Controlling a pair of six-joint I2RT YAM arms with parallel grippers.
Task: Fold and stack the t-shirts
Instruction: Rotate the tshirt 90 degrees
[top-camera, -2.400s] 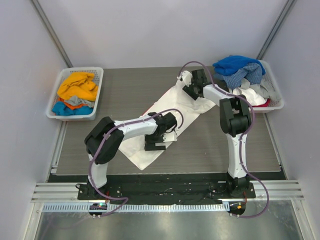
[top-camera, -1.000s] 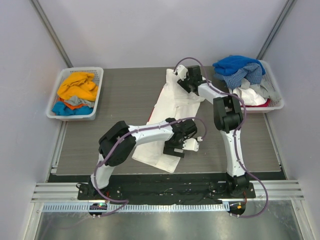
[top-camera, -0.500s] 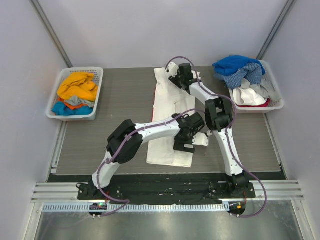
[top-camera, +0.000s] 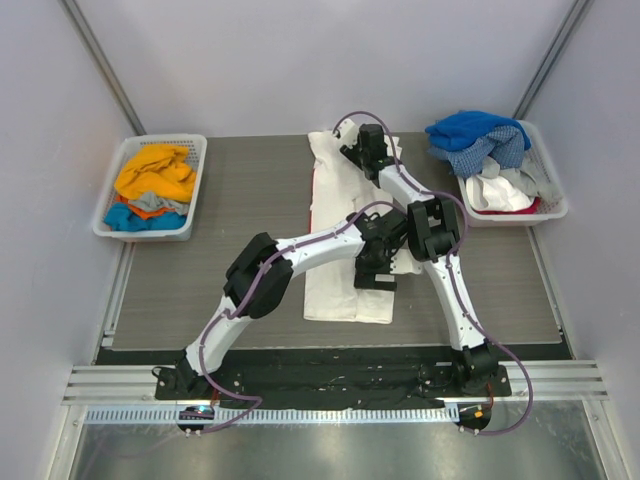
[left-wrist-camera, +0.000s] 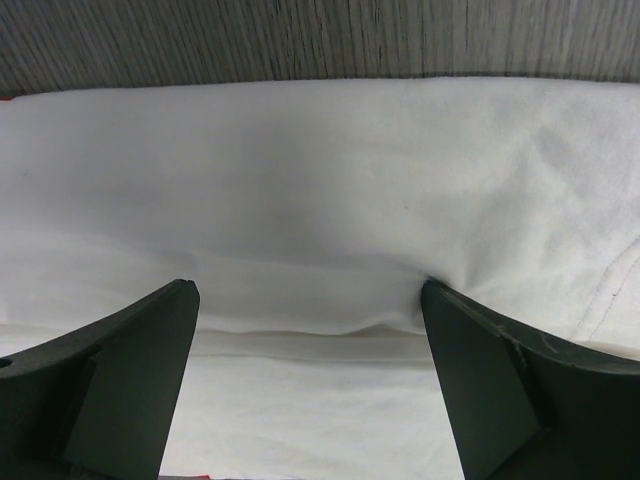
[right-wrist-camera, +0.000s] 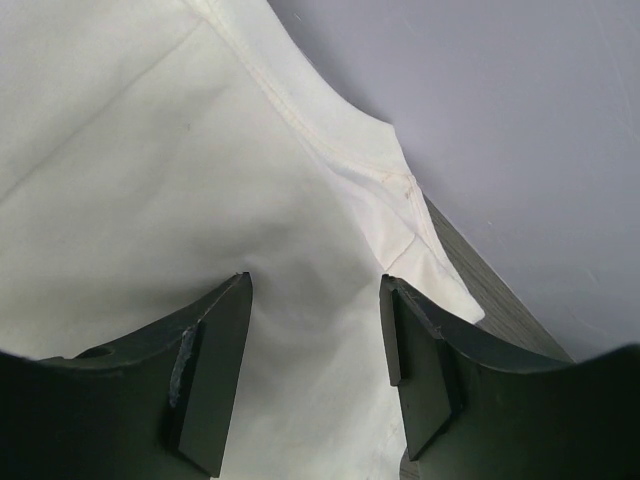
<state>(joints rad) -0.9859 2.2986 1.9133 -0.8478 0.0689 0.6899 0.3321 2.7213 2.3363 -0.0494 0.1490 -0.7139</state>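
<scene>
A large white t-shirt (top-camera: 330, 292) lies as a long folded strip down the middle of the table, from the far edge to the near edge. My left gripper (top-camera: 372, 280) is over its near right part. In the left wrist view its jaws (left-wrist-camera: 308, 286) stand wide open, with white cloth (left-wrist-camera: 320, 180) and a fold line between them. My right gripper (top-camera: 353, 154) is over the shirt's far end. In the right wrist view it (right-wrist-camera: 315, 282) is open over the white cloth (right-wrist-camera: 150, 170), near a seam. No logo shows.
A white basket (top-camera: 140, 232) at the far left holds an orange shirt (top-camera: 155, 172) with grey and blue ones. A white basket (top-camera: 555, 205) at the far right holds a blue shirt (top-camera: 470, 128), a blue-checked one (top-camera: 480, 155) and others. Grey walls enclose the table.
The white shirt swung from a diagonal lie to a straight strip down the table's middle. My left gripper moved right along its near end; my right gripper moved left at the far end.
</scene>
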